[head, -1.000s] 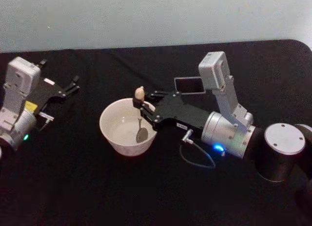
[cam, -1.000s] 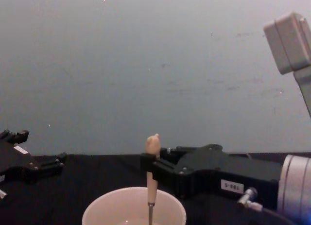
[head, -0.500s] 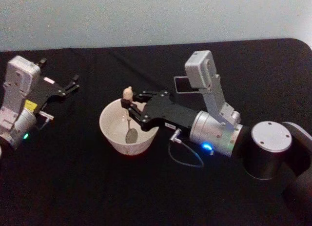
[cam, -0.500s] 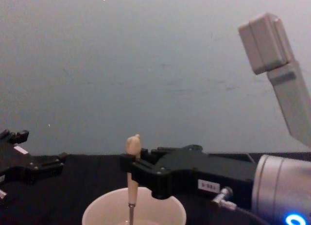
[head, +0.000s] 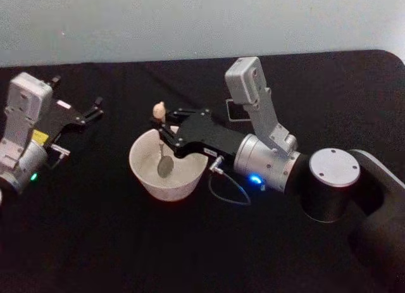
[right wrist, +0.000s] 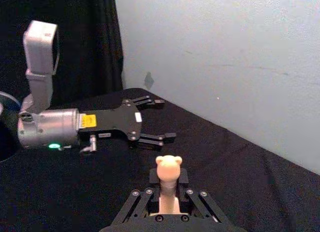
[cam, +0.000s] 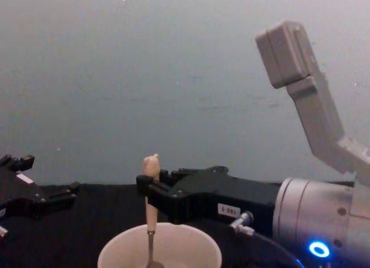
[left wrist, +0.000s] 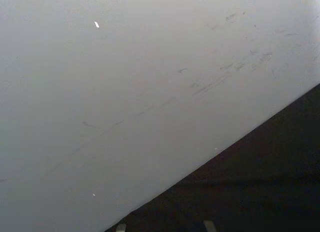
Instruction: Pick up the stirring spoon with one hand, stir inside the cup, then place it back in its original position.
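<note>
Spoon [cam: 151, 217] standing upright in the right hand [head: 163, 130], fingers pinching its beige handle, metal bowl dipping below the hand inside the cup [head: 168, 190], left hand [head: 88, 112] idling spread over the counter [head: 126, 242], well apart.

Our right arm [head: 269, 163] reaches from the near right across to the left, with the forearm low and nearly level and the wrist camera housing raised above it. Our right gripper [head: 162, 127] points left, its fingers pinched on the stirring spoon [head: 159, 108] and holding it upright. Our left gripper [head: 76, 93] rests at the far left, fingers spread apart, pointing right and away.
</note>
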Robot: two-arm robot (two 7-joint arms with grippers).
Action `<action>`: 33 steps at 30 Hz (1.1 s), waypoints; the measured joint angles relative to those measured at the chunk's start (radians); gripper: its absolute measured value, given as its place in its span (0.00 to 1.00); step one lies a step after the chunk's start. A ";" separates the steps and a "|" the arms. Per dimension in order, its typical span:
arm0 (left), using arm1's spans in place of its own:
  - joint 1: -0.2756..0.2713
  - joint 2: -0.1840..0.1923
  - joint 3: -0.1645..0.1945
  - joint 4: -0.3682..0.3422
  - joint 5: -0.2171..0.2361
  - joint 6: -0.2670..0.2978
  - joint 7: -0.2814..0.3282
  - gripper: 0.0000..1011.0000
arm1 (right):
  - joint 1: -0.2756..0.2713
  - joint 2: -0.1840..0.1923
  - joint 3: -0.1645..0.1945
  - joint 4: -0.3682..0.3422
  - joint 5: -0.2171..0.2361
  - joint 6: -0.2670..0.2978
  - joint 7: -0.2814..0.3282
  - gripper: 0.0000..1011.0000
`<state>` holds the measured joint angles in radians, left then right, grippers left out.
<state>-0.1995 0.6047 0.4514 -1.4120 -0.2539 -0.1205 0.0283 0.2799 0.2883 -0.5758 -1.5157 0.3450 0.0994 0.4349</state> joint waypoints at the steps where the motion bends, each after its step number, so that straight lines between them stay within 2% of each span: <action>1: 0.000 0.000 0.000 0.000 0.000 0.000 0.000 0.99 | 0.003 -0.004 0.002 0.007 -0.003 -0.001 -0.003 0.20; 22: 0.000 0.000 0.000 0.000 0.000 0.000 0.000 0.99 | 0.008 -0.015 0.034 0.029 -0.017 -0.003 -0.016 0.20; 29: 0.000 0.000 0.000 0.000 0.000 0.000 0.000 0.99 | -0.003 -0.010 0.046 -0.007 -0.006 0.002 -0.013 0.20; 33: 0.000 0.000 0.000 0.000 0.000 0.000 0.000 0.99 | -0.013 -0.003 0.065 -0.052 0.019 0.005 -0.012 0.20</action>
<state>-0.1995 0.6046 0.4514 -1.4120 -0.2539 -0.1205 0.0283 0.2673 0.2857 -0.5104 -1.5672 0.3637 0.1040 0.4229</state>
